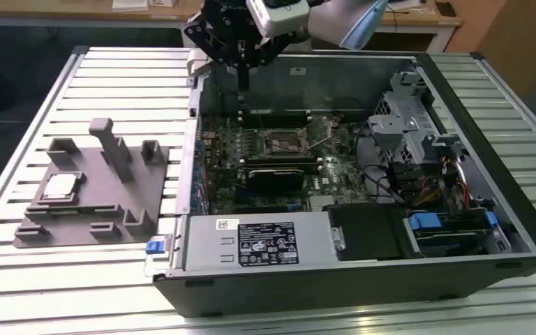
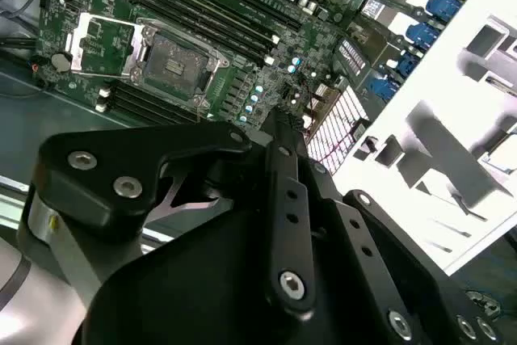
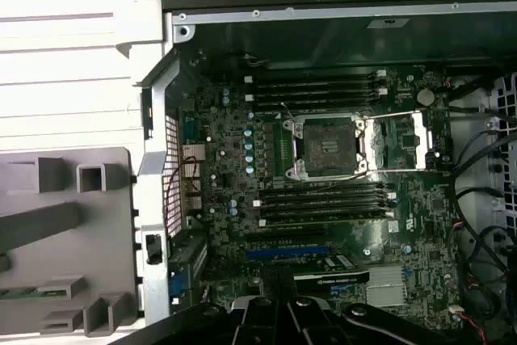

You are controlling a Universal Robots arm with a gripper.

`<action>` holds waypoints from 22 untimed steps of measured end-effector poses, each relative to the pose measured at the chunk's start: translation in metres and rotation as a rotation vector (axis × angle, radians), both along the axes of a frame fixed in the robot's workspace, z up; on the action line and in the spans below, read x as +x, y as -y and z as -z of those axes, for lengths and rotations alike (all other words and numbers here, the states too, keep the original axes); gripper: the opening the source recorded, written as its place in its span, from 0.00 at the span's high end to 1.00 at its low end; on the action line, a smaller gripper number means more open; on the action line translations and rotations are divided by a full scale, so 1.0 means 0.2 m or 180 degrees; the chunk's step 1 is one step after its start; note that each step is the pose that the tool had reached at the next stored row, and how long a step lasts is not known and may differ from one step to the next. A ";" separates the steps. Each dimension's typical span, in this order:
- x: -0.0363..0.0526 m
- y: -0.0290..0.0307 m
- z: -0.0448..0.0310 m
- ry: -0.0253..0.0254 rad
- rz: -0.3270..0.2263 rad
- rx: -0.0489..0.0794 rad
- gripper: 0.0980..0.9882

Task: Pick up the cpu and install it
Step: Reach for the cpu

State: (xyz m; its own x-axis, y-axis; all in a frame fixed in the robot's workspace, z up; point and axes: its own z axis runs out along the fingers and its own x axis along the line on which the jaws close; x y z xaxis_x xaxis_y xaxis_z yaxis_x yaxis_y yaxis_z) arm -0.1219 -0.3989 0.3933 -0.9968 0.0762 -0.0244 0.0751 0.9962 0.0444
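Where the bench [image 1: 26,300] comes closest in the exterior view, an open computer case [image 1: 343,286] lies on its side. A grey power supply [image 1: 259,241] sits just inside its near wall. Beside the case, toward the exterior view's left, a grey tray [image 1: 91,199] with upright blocks rests on the bench. The cpu [image 1: 61,185] lies flat in a recess of that tray with its pale metal top facing up, and nothing touches it.

Farther in, the green circuit board [image 1: 221,160] covers the floor of the case. The square socket [image 1: 283,143] sits near the middle of the board and also shows in both wrist views [image 3: 327,145] [image 2: 174,58]. Its cover plate [image 3: 396,143] is swung open and lies just beside it, so the socket is bare, with no chip in it.

Farthest back, the arm [image 1: 343,21] reaches in over the far wall of the case. Its black jaws point straight down above the exterior view's left part of the board, beside the socket. They are clenched together on nothing and are well apart from the cpu on the tray.
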 end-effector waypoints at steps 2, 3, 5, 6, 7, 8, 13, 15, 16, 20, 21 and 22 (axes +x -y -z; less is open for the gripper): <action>0.000 0.000 0.000 0.0000 0.0000 0.0000 0.99; 0.000 0.000 0.000 0.0000 0.0000 0.0000 0.99; 0.000 0.000 0.000 0.0000 0.0000 0.0000 0.99; 0.000 0.000 0.000 0.0000 0.0000 0.0000 0.99; 0.000 0.000 0.000 0.0000 0.0000 0.0000 0.99; 0.000 0.000 0.000 0.0000 0.0000 0.0000 0.99; 0.000 0.000 0.000 0.0000 0.0000 0.0000 0.99; -0.008 0.000 0.000 0.0000 0.0001 0.0000 0.99; -0.018 0.000 0.000 0.0000 0.0000 0.0000 0.99; -0.044 0.000 0.000 0.0001 0.0000 0.0000 0.99; -0.047 0.000 0.000 0.0001 0.0000 0.0000 0.99; -0.051 0.000 0.000 0.0001 0.0000 0.0000 0.99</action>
State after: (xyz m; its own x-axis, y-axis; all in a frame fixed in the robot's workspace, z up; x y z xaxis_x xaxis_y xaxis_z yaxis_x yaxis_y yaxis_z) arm -0.1321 -0.3989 0.3933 -0.9968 0.0762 -0.0248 0.0751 0.9962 0.0445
